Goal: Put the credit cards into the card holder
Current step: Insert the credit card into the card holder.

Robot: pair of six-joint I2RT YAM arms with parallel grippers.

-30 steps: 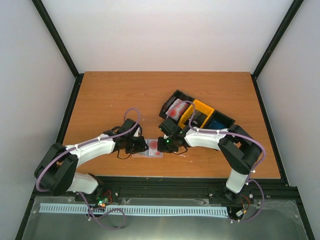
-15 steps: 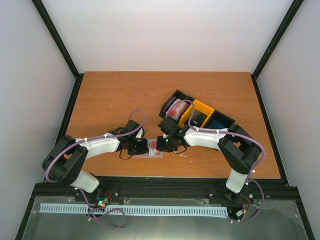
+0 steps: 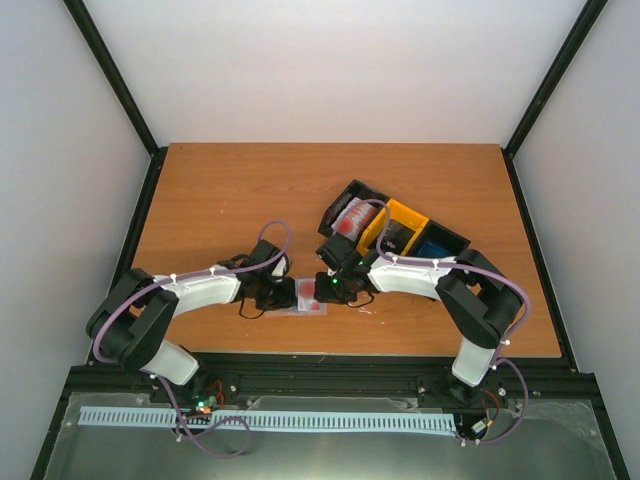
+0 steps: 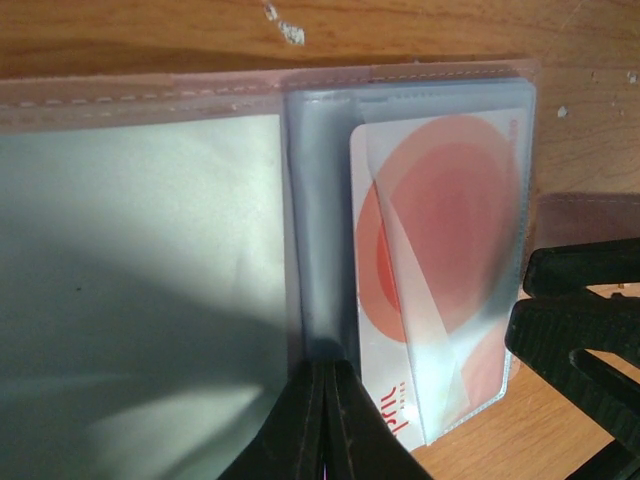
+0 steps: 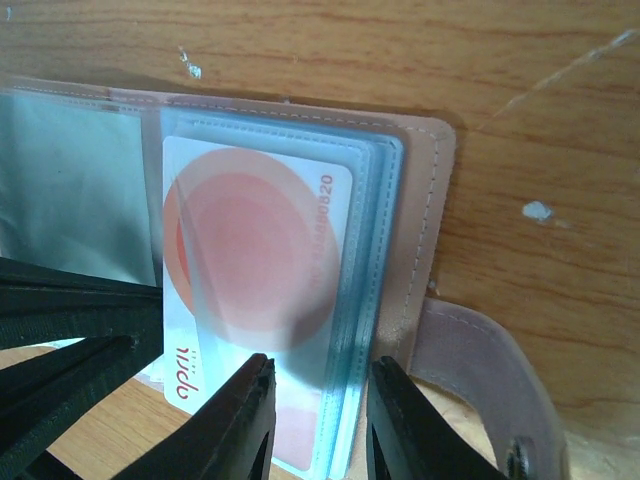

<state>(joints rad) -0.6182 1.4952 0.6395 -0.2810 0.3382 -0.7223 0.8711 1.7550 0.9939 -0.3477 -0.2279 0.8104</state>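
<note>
Red card (image 5: 250,250) partly in card holder (image 5: 425,200), left pincer (image 4: 325,375) closed, right pincer (image 5: 320,372) narrow

card holder (image 5: 428,220) — open, lying flat | red card (image 5: 250,250) — seemingly partway inside it

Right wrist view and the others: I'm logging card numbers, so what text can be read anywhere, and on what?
"820": last digits of a red number along the long edge of the red-and-white card, right wrist view; earlier digits blurred.
Red logo letters at that card's near end: partly covered, unreadable.
On the card holder and the tray: no readable text.
</note>
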